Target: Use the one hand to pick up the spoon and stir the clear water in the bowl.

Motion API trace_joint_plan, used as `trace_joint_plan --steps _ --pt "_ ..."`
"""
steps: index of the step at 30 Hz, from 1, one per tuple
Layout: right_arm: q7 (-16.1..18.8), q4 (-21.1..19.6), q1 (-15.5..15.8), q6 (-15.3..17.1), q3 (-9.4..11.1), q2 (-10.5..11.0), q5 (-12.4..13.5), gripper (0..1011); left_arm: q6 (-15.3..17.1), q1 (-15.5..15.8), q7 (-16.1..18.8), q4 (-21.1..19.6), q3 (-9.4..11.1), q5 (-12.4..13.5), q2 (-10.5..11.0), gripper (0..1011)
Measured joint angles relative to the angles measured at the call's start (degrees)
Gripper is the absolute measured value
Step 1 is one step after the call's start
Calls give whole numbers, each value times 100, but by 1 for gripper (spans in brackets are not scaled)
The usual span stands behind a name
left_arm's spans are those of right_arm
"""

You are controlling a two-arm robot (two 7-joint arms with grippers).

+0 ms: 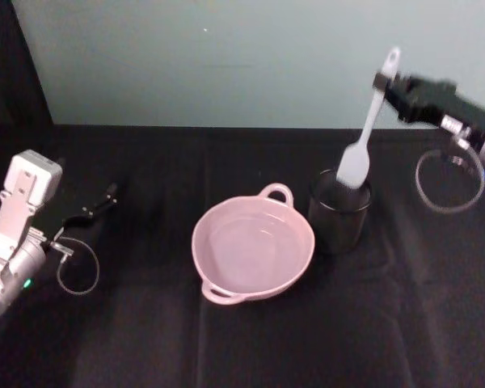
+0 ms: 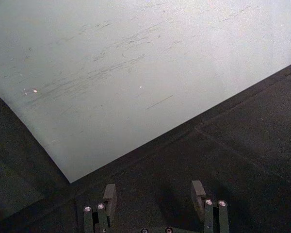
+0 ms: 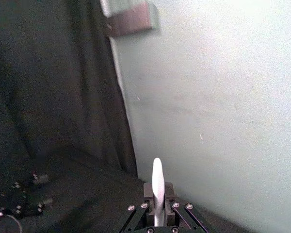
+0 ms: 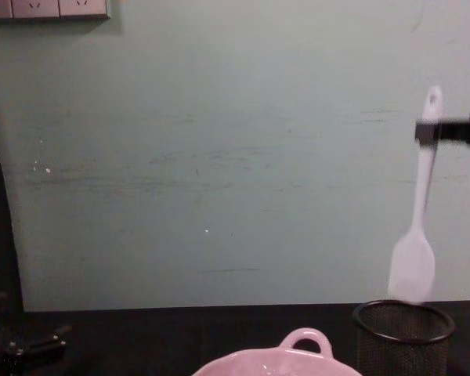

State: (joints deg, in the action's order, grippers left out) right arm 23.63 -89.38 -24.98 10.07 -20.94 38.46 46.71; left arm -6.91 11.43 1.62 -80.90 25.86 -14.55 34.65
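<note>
Clamping the spoon (image 1: pixel 364 137) near its top, the right hand (image 1: pixel 381 81) is holding it scoop-down at the mesh cup (image 1: pixel 339 222) beside the bowl (image 1: pixel 310 242). From the chest, the scoop is hanging just above the cup's rim. The left hand (image 2: pixel 155 190) is idling, fingers apart.

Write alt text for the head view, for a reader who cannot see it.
The right gripper holds a white spoon high on its handle, the scoop over the mouth of a black mesh cup. To the cup's left, a pink bowl of clear water sits on the black table; the left arm rests at the far left.
</note>
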Motion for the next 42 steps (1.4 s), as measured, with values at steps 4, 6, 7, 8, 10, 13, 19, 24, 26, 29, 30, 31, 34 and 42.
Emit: trace_joint_plan --steps 4,6,7,8,10,13,19,24,26,29,30,31,34,42 --pt "150 -310 -116 5 44 67 -56 123 0 0 0 0 0 0 0 1011" --pt "282 -438 -208 45 29 71 -42 123 0 0 0 0 0 0 0 1011" --pt "333 -471 -236 53 8 68 -40 123 0 0 0 0 0 0 0 1011" --pt "379 -506 -267 57 -22 60 -40 123 0 0 0 0 0 0 0 1011" --pt "514 -571 -344 59 -127 26 -46 123 0 0 0 0 0 0 0 1011" --pt "666 -539 -426 6 -316 -98 -77 123 0 0 0 0 0 0 0 1011" --pt "974 -19 -479 -419 -711 -551 -190 123 0 0 0 0 0 0 0 1011" --pt "1252 578 -527 -808 -1060 -860 -517 123 0 0 0 0 0 0 0 1011" --pt "1338 734 -538 -953 -1140 -925 -653 123 0 0 0 1 0 0 0 1011" --pt "1488 1018 -556 -1227 -1272 -1021 -916 123 0 0 0 0 0 0 0 1011" --pt "1514 1064 -559 -1279 -1290 -1036 -968 123 0 0 0 0 0 0 0 1011" --pt "1558 1179 -560 -1396 -1334 -1071 -1087 123 0 0 0 0 0 0 0 1011" --pt "1600 1403 -565 -1586 -1387 -1142 -1282 123 0 0 0 0 0 0 0 1011" --pt "1679 1618 -443 -1702 -1337 -1122 -1432 123 0 0 0 0 0 0 0 1011"
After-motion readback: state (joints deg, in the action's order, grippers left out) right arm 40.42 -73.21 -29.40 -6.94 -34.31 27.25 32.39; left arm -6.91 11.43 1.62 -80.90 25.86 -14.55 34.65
